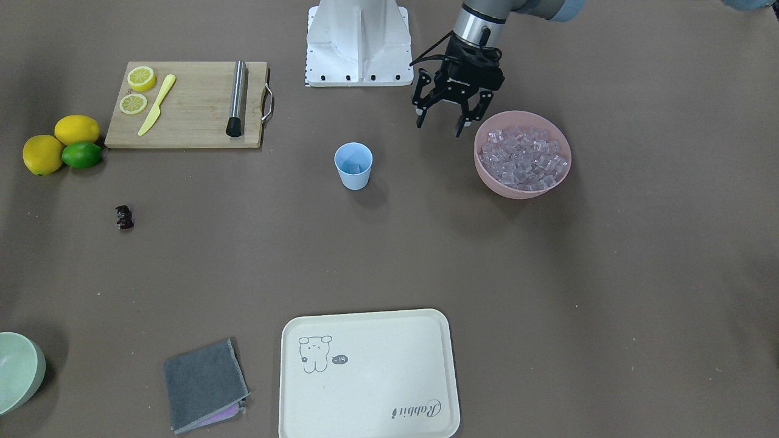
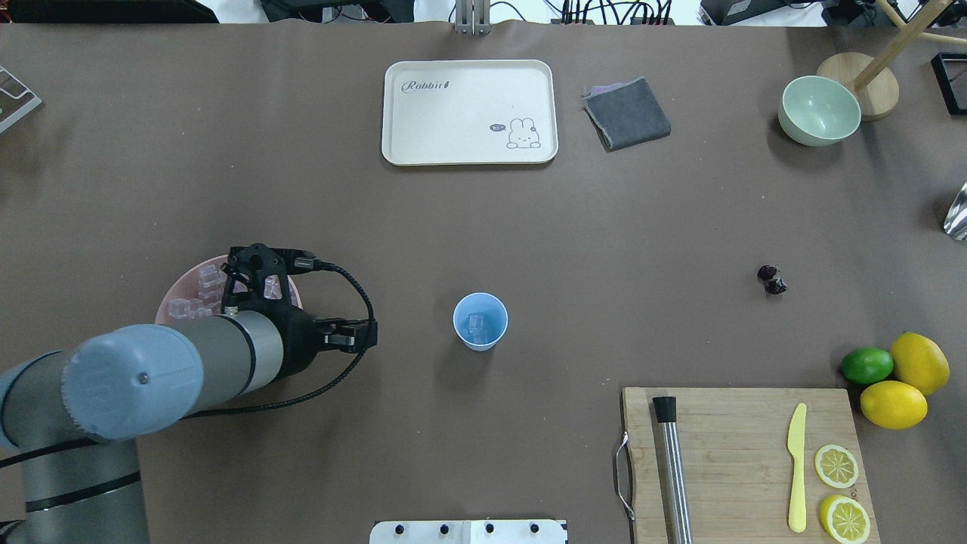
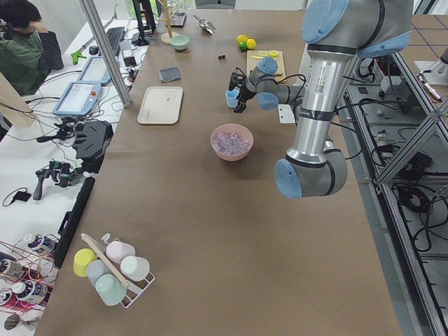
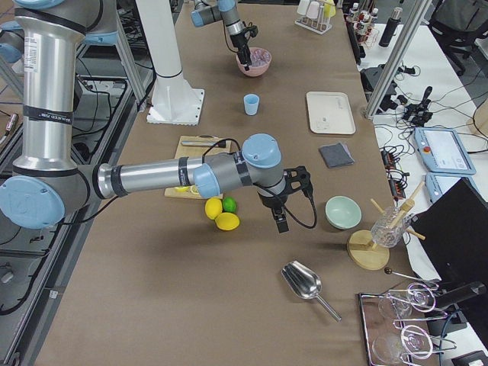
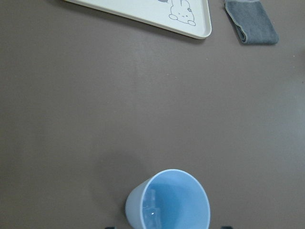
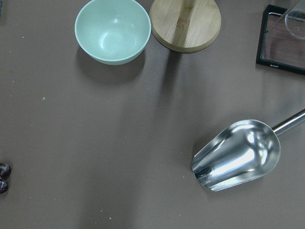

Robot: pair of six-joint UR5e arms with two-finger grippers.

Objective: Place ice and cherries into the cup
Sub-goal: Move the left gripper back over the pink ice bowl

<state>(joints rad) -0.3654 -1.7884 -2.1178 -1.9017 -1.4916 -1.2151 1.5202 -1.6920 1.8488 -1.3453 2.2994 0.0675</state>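
Note:
The light blue cup [image 1: 353, 165] stands upright mid-table, and a clear ice cube lies inside it in the overhead view [image 2: 476, 324]. More ice [image 1: 522, 159] fills the pink bowl [image 1: 517, 191]. My left gripper [image 1: 439, 128] is open and empty, raised just beside the bowl's rim on the cup's side. The left wrist view looks down on the cup [image 5: 167, 202]. The dark cherries [image 1: 124, 217] lie alone on the table, also at the right wrist view's left edge [image 6: 3, 179]. My right gripper [image 4: 280, 221] hovers beyond the lemons; it is open and empty.
A cutting board [image 1: 188, 103] holds lemon slices, a yellow knife and a metal rod. Two lemons and a lime [image 1: 81, 154] sit beside it. A cream tray [image 1: 365, 374], a grey cloth [image 1: 204, 384], a pale green bowl [image 6: 112, 29] and a metal scoop [image 6: 238, 155] lie farther out.

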